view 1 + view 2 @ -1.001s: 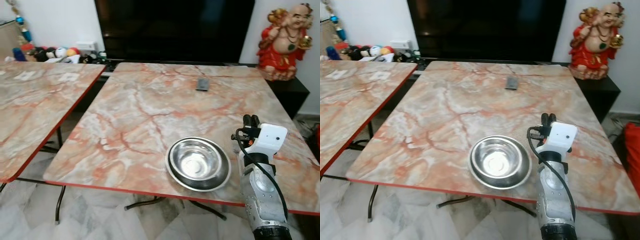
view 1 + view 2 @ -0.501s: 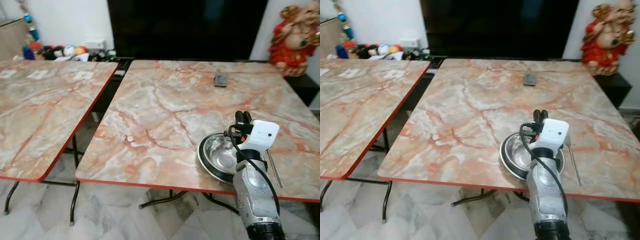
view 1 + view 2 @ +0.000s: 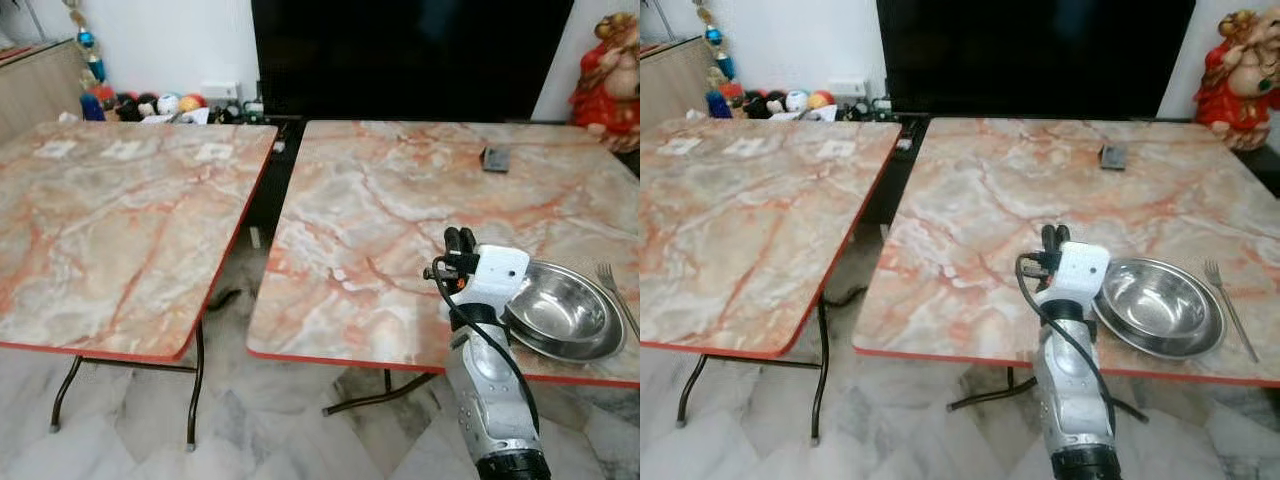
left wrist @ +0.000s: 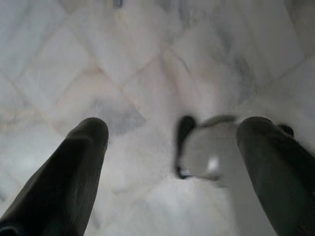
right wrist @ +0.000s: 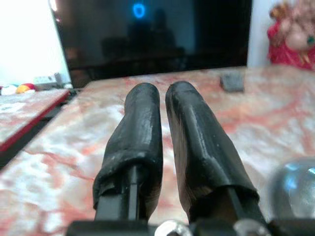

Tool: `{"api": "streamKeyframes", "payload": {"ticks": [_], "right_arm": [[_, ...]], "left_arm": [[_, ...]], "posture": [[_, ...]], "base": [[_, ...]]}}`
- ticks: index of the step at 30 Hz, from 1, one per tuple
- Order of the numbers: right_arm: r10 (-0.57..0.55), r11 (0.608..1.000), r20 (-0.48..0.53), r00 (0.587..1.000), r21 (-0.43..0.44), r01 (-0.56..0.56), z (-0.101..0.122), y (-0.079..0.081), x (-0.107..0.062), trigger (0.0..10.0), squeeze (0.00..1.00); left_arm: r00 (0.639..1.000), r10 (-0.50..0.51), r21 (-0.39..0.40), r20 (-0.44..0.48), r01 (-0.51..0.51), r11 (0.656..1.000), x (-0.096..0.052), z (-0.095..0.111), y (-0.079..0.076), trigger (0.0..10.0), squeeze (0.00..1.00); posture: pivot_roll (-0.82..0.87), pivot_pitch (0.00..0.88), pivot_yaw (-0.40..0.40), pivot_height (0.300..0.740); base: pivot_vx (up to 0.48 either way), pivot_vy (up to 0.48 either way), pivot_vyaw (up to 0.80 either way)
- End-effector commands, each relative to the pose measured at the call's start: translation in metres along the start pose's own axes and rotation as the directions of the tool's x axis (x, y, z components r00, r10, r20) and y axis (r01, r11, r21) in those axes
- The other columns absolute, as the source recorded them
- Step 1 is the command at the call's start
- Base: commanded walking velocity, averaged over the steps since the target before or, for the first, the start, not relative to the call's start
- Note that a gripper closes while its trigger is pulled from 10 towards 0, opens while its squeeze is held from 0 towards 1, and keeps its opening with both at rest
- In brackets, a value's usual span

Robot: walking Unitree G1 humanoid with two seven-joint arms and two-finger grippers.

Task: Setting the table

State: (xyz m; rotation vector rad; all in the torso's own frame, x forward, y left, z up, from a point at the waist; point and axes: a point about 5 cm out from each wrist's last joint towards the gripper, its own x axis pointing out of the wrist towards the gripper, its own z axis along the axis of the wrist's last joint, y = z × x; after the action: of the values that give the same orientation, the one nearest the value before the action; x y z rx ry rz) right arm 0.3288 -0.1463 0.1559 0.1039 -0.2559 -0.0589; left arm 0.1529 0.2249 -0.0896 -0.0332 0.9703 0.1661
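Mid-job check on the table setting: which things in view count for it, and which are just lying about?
For the job:
- steel bowl on the right-hand table
- fork lying beside the bowl
- right gripper, shut, over the table beside the bowl

Lying about:
- small dark remote-like object at the far side of that table
- red figurine
- toys by the wall
- left-hand table

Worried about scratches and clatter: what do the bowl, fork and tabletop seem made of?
Bowl: polished metal, probably stainless steel, mirror-like glints. Fork: thin, grey, likely the same metal. Tabletop: glossy marble pattern with a red edge strip, so probably laminate, not stone.
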Motion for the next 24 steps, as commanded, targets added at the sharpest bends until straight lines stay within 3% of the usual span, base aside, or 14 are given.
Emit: {"api": "streamKeyframes", "payload": {"ticks": [1, 24], "right_arm": [[0.059, 0.998, 0.019, 0.998, -0.002, -0.059, 0.0047, 0.0156, 0.0007, 10.0, 0.0], [0.113, 0.993, 0.009, 0.994, -0.02, -0.113, 0.0045, 0.0247, 0.0025, 10.0, 0.0]], "left_arm": [[1.0, 0.02, 0.006, -0.009, -0.02, 1.0, -0.0013, -0.003, 0.0065, 10.0, 0.0], [1.0, 0.03, -0.025, -0.006, -0.03, 0.999, -0.0009, -0.002, 0.0057, 10.0, 0.0]], "posture": [[0.02, 0.0, -0.003, 0.74], [0.03, 0.0, -0.011, 0.74]], "base": [[0.0, 0.45, 0.0], [0.0, 0.452, 0.0]]}}
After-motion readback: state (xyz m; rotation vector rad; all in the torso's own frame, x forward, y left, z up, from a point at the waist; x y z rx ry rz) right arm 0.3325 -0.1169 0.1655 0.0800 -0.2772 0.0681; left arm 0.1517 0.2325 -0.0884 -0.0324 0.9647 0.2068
